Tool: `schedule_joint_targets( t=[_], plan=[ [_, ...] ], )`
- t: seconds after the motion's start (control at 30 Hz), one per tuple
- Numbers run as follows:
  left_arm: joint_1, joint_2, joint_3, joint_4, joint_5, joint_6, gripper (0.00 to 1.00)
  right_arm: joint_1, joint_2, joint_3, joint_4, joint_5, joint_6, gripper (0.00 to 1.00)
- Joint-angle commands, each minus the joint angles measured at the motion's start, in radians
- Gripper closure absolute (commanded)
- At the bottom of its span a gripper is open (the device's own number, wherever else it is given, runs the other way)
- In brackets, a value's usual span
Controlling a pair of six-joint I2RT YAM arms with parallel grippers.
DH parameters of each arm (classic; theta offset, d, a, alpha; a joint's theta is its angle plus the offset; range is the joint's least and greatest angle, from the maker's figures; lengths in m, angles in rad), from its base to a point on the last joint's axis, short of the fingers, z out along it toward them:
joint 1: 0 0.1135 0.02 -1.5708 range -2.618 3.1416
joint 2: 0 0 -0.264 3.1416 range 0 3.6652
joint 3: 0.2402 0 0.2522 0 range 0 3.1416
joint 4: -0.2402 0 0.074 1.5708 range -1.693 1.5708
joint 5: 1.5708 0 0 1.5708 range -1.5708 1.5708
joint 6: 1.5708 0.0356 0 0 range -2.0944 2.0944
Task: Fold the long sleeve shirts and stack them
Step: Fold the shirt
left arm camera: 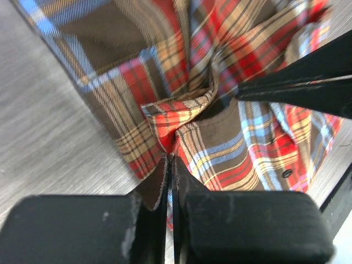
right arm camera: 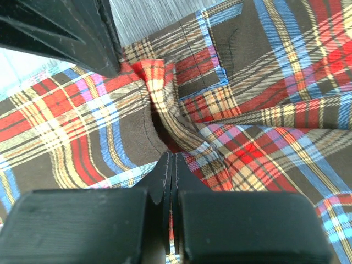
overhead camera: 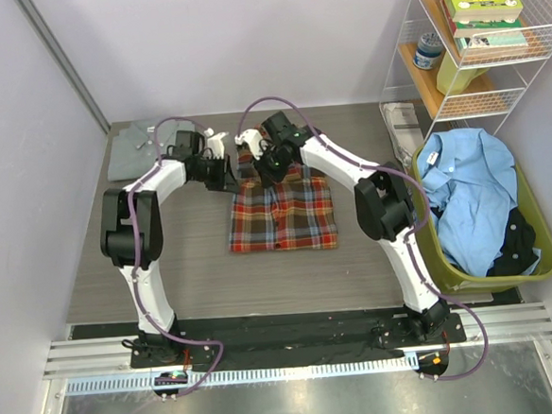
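Observation:
The plaid flannel shirt (overhead camera: 284, 211) lies partly folded on the table's middle, its far edge bunched. My left gripper (overhead camera: 220, 174) is at the shirt's left edge, about halfway along, and is shut on a pinch of plaid cloth (left arm camera: 165, 124), with my jaws closed together (left arm camera: 171, 160). My right gripper (overhead camera: 267, 170) is over the shirt's middle beside it, shut on another fold of the same shirt (right arm camera: 165, 115), with those jaws closed as well (right arm camera: 174, 158). The two grippers are close together. The pale grey shirt (overhead camera: 137, 147) lies folded at the table's back left.
An olive green basket (overhead camera: 539, 219) at the right edge holds a light blue shirt (overhead camera: 469, 189) and a dark garment (overhead camera: 515, 243). A white wire shelf (overhead camera: 539, 32) with books stands at the back right. A white paper item (overhead camera: 403, 122) lies near it.

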Motion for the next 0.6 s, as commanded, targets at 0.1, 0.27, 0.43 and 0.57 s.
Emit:
schedule_joint_targets(
  t=[0.1, 0.27, 0.43, 0.57],
  plan=[
    [-0.020, -0.042, -0.010, 0.170, -0.013, -0.034, 1.00, -0.008, -0.118, -0.040, 0.058, 0.022, -0.001, 0.99],
    [-0.022, 0.064, 0.064, 0.092, -0.056, -0.063, 1.00, -0.022, -0.108, -0.054, 0.052, 0.091, -0.006, 0.89],
    [-0.023, 0.095, 0.086, 0.061, -0.102, -0.080, 0.99, -0.069, -0.164, -0.051, 0.011, 0.091, 0.071, 0.54],
    [-0.026, 0.116, 0.107, 0.032, -0.124, -0.090, 0.96, -0.125, -0.262, -0.101, -0.020, 0.062, 0.114, 0.46]
  ],
)
